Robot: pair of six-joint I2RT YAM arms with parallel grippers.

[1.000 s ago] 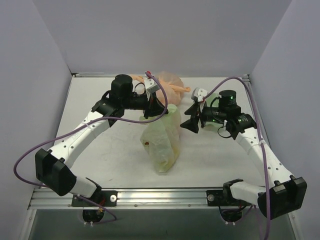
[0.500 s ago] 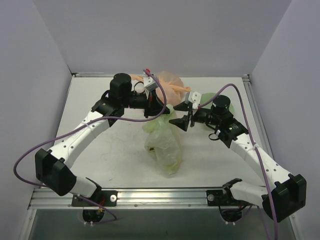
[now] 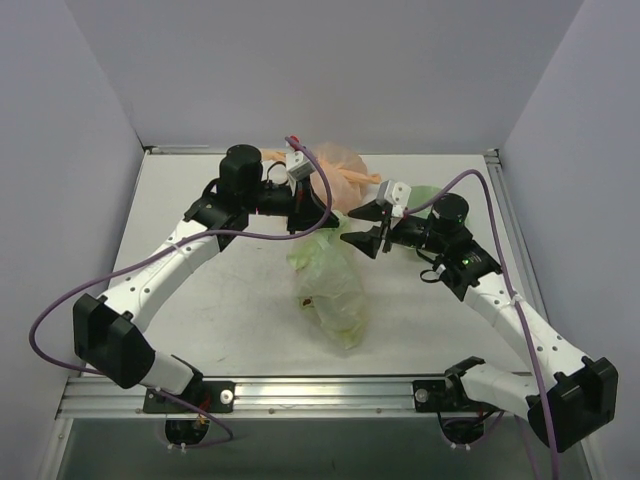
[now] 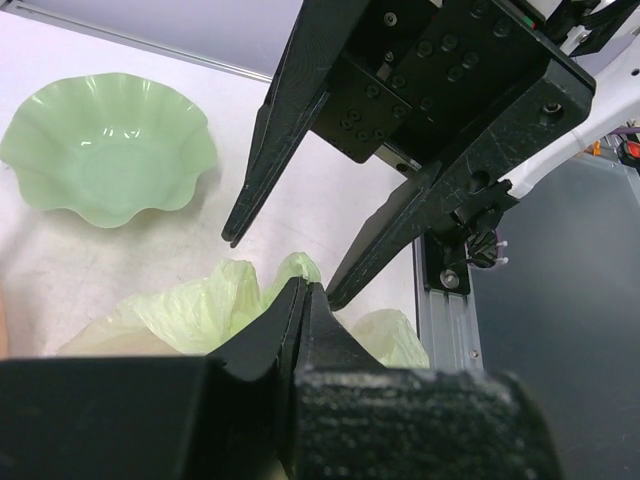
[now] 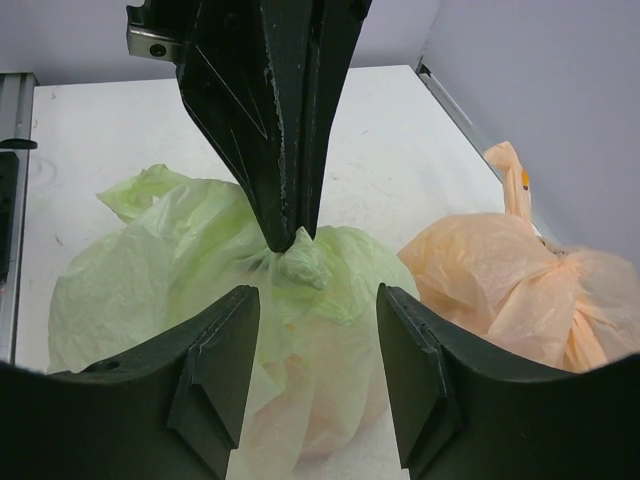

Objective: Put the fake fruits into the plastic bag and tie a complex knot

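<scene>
The pale green plastic bag (image 3: 330, 285) rests on the table with its top gathered into a twisted neck (image 5: 300, 262). My left gripper (image 3: 328, 222) is shut on that neck and holds it up; in its own view the closed tips (image 4: 305, 292) sit over green plastic (image 4: 190, 310). My right gripper (image 3: 358, 228) hovers open just right of the neck, its jaws (image 5: 315, 292) on either side of the bag's upper part without touching it. The fake fruits show only as blurred red and orange shapes (image 5: 300, 395) through the plastic, one a red spot (image 3: 310, 298).
A knotted peach-orange bag (image 3: 345, 165) lies behind the green one, at the right in the right wrist view (image 5: 510, 285). A pale green wavy-edged dish (image 4: 105, 150) sits at the back right, mostly hidden by the right arm from above. The metal rail (image 3: 320, 390) borders the near edge.
My right gripper has swung left to the bag's neck, its jaws narrowing. The bag's body has shifted slightly toward the front. My left gripper stayed shut on the neck.
</scene>
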